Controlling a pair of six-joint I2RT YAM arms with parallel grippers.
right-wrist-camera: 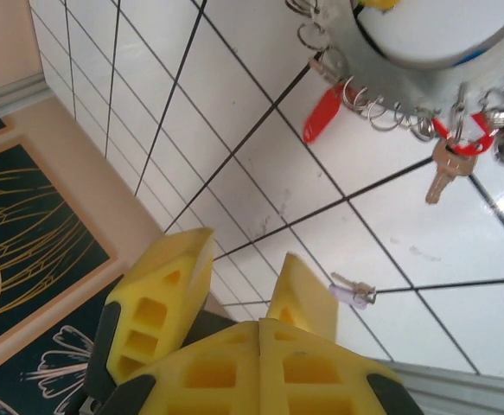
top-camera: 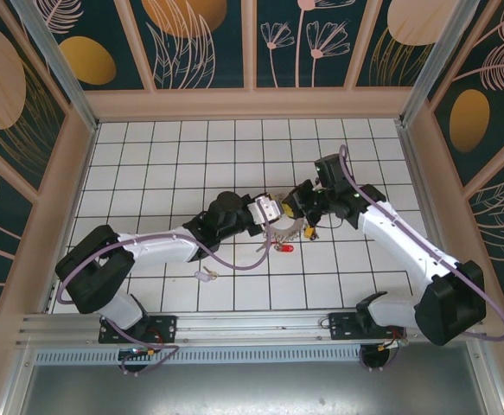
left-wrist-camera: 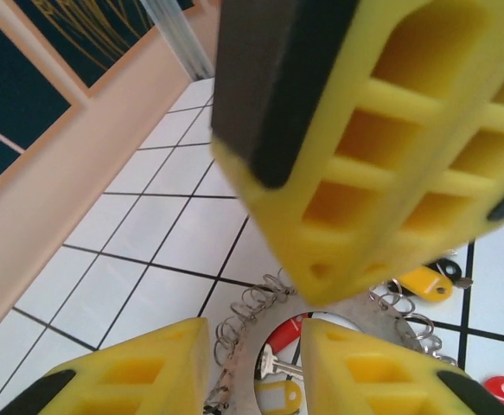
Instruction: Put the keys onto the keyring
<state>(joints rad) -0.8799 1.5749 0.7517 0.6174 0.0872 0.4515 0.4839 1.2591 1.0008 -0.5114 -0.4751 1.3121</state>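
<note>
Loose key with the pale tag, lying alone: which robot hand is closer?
Left. The left gripper sits at the keyring, up and right of the loose key; the right gripper is across the keyring, farther right.

Both arms reach inward, nearly meeting: left hand (top-camera: 275,213) parted, right hand (top-camera: 298,207) closed

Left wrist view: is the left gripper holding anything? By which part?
No. The keyring lies below the fingers of the left gripper, which are parted with nothing between them.
</note>
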